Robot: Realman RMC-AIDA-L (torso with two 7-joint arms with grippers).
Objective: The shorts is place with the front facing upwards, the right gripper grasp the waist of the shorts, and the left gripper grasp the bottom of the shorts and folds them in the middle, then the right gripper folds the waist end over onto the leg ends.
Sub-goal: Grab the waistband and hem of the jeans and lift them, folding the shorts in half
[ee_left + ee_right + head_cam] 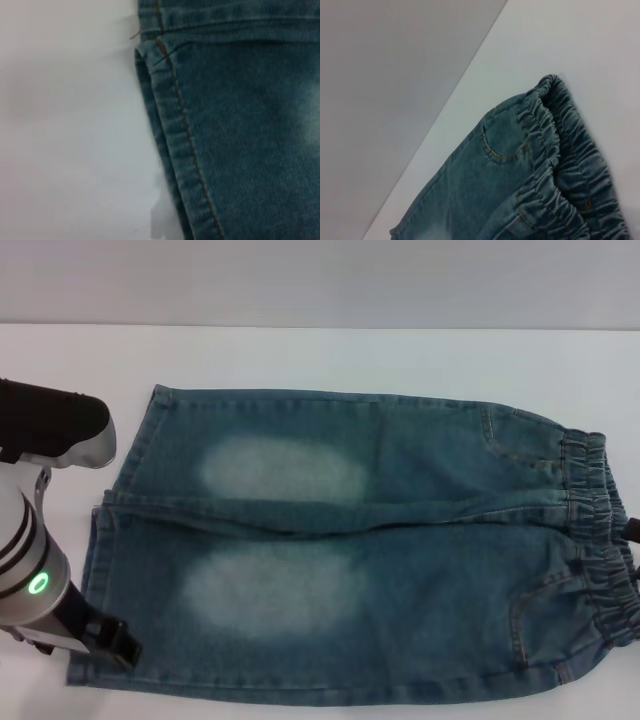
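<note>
Across the white table (pixel 300 355) the shorts (pixel 400 570) lie flat, front up, legs pointing to the robot's left and the waist end (pixel 600 540) to its right. At the near left corner, the left gripper (pixel 105 638) sits at the bottom of the shorts (pixel 100 570); whether its claw is open or closed on the hem I cannot tell

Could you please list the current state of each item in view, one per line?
Shorts: spread flat on the table, front up, unfolded, legs side by side.
Waist end: gathered elastic, lying at the robot's right, not lifted.
Leg ends: flat at the robot's left, not lifted.
Left end effector: low at the near leg's hem.
Right end effector: only a dark tip shows at the waistband's edge.
</note>
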